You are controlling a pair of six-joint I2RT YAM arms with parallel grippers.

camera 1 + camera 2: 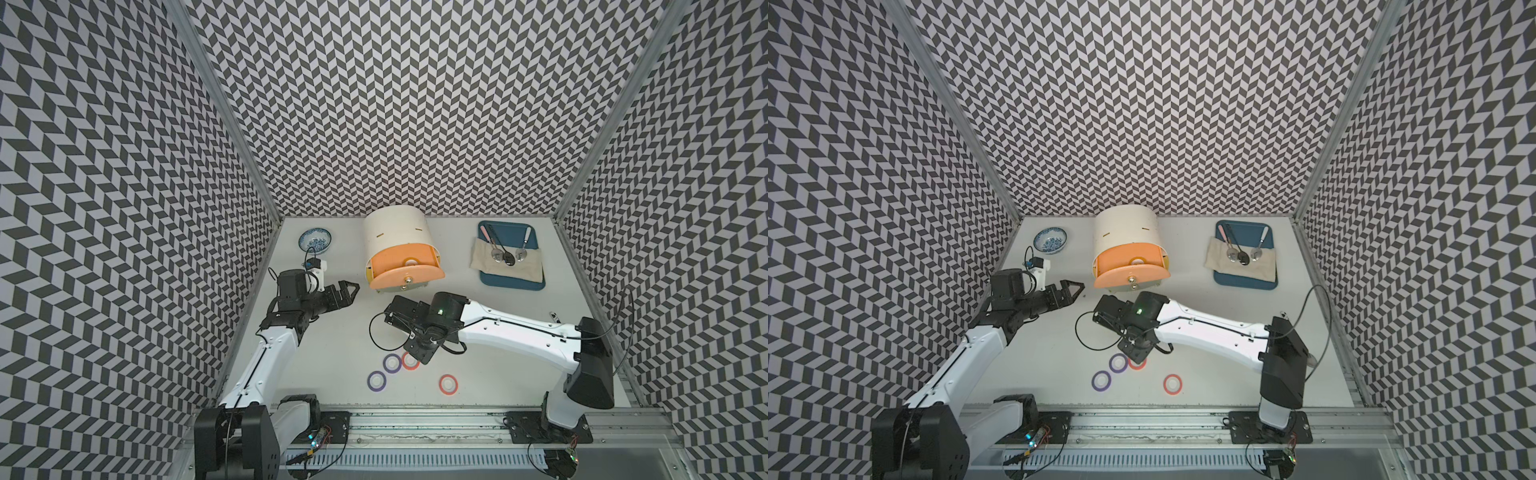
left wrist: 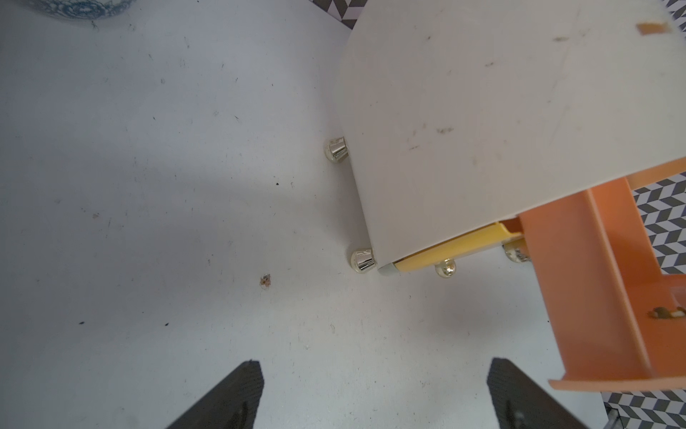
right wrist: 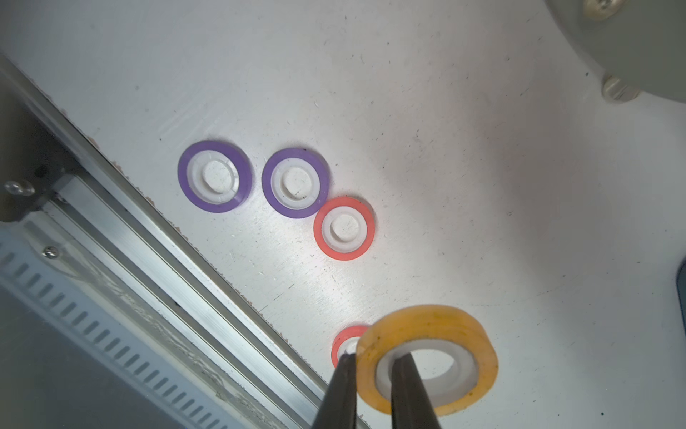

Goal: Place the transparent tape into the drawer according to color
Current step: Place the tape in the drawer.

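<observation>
Yellow ring (image 3: 438, 325) is pinched at its core by right fingers (image 3: 408, 393); left fingers (image 2: 230, 401) are held wide, empty. Ring is best released low inside open drawer (image 1: 419, 276).

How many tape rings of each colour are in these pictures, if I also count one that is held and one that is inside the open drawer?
purple tape rings: 2, on the table
red-pink tape rings: 2, on the table
orange-yellow tape rings: 2, one held by the right gripper, one in the open peach drawer
Total: 6
</observation>
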